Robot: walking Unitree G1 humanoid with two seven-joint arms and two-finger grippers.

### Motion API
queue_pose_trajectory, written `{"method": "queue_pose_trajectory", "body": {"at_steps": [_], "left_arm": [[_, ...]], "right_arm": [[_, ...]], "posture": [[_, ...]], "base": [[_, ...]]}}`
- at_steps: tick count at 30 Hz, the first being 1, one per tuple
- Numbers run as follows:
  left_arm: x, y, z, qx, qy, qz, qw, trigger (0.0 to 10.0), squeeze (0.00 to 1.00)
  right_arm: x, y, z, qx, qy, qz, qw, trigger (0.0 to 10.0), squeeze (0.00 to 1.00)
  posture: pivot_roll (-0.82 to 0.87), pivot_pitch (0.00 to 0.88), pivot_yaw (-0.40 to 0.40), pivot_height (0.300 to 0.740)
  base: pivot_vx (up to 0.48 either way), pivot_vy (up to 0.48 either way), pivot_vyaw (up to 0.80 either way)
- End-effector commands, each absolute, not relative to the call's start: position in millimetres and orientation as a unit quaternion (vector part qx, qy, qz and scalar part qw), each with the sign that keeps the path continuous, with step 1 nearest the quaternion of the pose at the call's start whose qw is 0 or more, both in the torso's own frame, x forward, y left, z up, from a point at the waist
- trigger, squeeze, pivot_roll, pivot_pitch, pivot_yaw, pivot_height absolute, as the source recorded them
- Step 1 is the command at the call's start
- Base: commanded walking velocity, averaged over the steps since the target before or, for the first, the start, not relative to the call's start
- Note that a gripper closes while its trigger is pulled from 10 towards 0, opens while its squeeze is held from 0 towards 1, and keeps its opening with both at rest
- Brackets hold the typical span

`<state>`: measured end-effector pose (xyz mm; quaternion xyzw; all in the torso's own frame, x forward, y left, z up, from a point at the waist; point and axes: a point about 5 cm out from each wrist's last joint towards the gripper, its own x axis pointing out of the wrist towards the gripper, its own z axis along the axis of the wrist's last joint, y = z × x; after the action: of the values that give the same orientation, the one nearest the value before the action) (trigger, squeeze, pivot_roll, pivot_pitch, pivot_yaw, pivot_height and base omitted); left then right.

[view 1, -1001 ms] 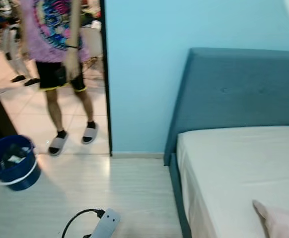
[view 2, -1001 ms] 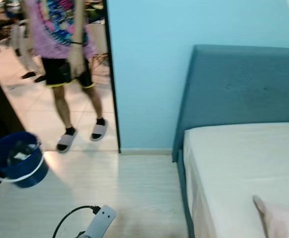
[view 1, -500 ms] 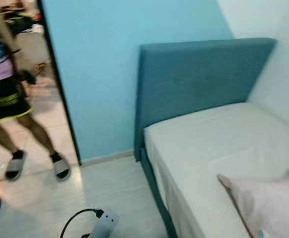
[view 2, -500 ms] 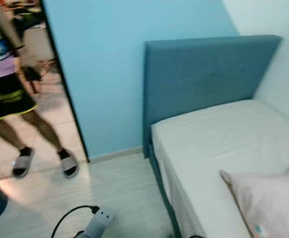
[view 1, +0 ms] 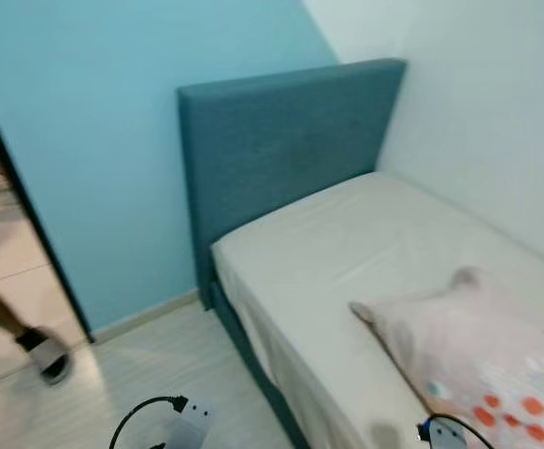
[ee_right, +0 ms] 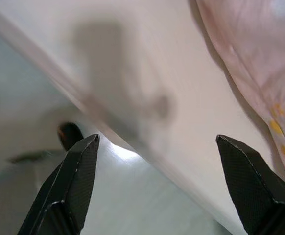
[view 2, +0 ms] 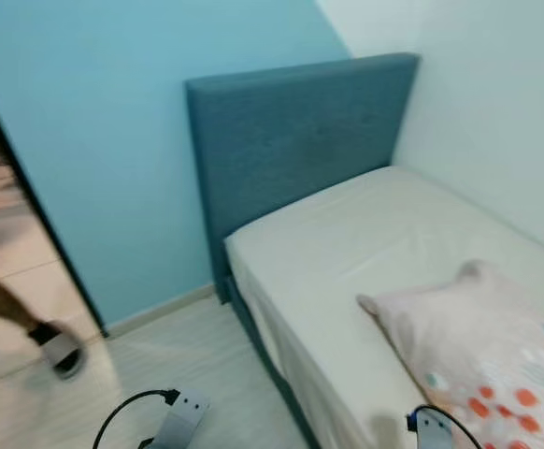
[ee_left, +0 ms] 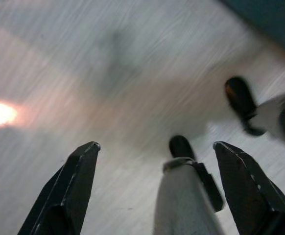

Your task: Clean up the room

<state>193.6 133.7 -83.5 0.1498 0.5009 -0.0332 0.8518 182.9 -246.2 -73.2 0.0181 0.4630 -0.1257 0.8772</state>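
A bed (view 1: pixel 328 253) with a teal headboard (view 1: pixel 281 140) and a white sheet stands against the right wall. A pink pillow (view 1: pixel 478 355) with orange dots lies on its near part. My left arm (view 1: pixel 186 432) hangs low over the pale wood floor beside the bed. My right arm (view 1: pixel 445 435) is low over the bed's near edge, by the pillow. In the left wrist view my left gripper (ee_left: pixel 156 145) is open over bare floor. In the right wrist view my right gripper (ee_right: pixel 157 139) is open above the mattress edge, with the pillow (ee_right: pixel 250 58) to one side.
At the left is a doorway (view 1: pixel 10 215), and a person's sandalled foot (view 1: pixel 46 354) is on the tiles beyond it. A light blue wall (view 1: pixel 85 122) stands behind the headboard. A strip of wood floor (view 1: pixel 141 374) runs between doorway and bed.
The camera has swung to the right. The blue bucket and most of the person have slid out at the left, and more of the bed, the pillow and my right arm have come in.
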Motion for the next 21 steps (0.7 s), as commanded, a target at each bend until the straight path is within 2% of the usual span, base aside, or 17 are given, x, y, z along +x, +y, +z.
{"method": "queue_pose_trajectory", "body": {"at_steps": [1,5,7,10,21], "left_arm": [[186,136,-87,0.139,0.515,0.003,0.846,10.0,0.00],[186,136,-87,0.141,0.516,0.013,0.845,10.0,0.00],[184,136,-87,0.138,0.520,0.036,0.842,10.0,0.00],[183,135,-88,0.132,0.525,0.050,0.839,10.0,0.00],[182,135,-88,0.138,0.528,0.049,0.837,10.0,0.00]], "right_arm": [[198,-235,-68,0.035,0.442,-0.101,0.891,10.0,0.00],[209,-229,-63,0.036,0.431,-0.084,0.898,10.0,0.00],[227,-217,-55,0.033,0.415,-0.059,0.907,10.0,0.00],[237,-212,-50,0.033,0.404,-0.047,0.913,10.0,0.00],[237,-216,-48,0.078,0.387,-0.070,0.916,10.0,0.00]], "posture": [[0.07,0.000,-0.091,0.740],[0.08,0.000,-0.099,0.740],[0.11,0.000,-0.119,0.740],[0.11,0.000,-0.119,0.740],[0.09,0.002,-0.095,0.740]], "base": [[0.000,0.000,-0.79],[0.000,0.000,-0.79],[0.000,0.000,-0.79],[0.000,0.000,-0.79],[0.000,0.000,-0.79]]}}
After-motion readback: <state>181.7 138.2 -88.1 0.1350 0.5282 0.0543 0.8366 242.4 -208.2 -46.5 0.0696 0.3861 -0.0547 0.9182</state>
